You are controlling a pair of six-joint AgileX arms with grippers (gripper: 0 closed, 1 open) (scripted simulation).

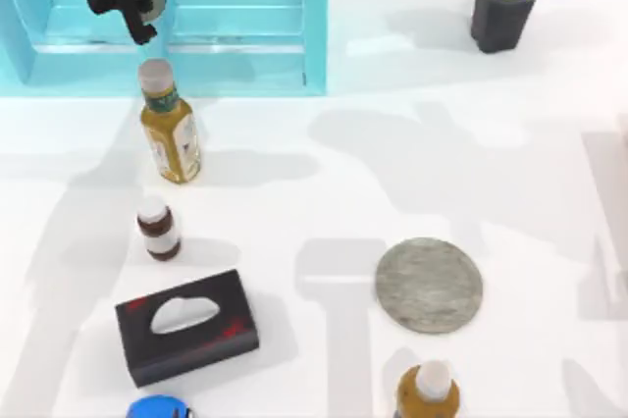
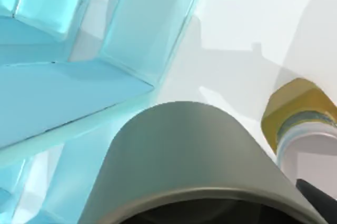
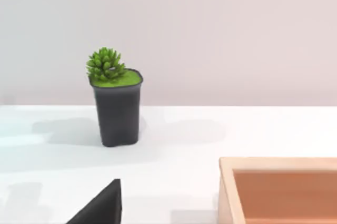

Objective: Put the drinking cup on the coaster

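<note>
plain matte grey drinking cup (image 2: 189, 155) fills the left gripper's (image 1: 137, 16) wrist view; grip state unclear.

Colours and patterns on the white table (image 1: 471, 143)

The coaster (image 1: 429, 285) is grey with a mottled, stone-like pattern. The drinking cup (image 2: 184, 155) is plain matte grey. The shelf unit (image 1: 235, 35) is translucent light blue. The tall bottle (image 1: 169, 126) is yellow with a green label band and a pale cap; the small bottle (image 1: 158, 229) is brown with a white cap. The tissue box (image 1: 186, 328) is black with red spots. The plant pot (image 1: 502, 11) is black, its plant bright green. The wooden box (image 3: 279, 190) is light tan outside and orange-brown inside.
</note>
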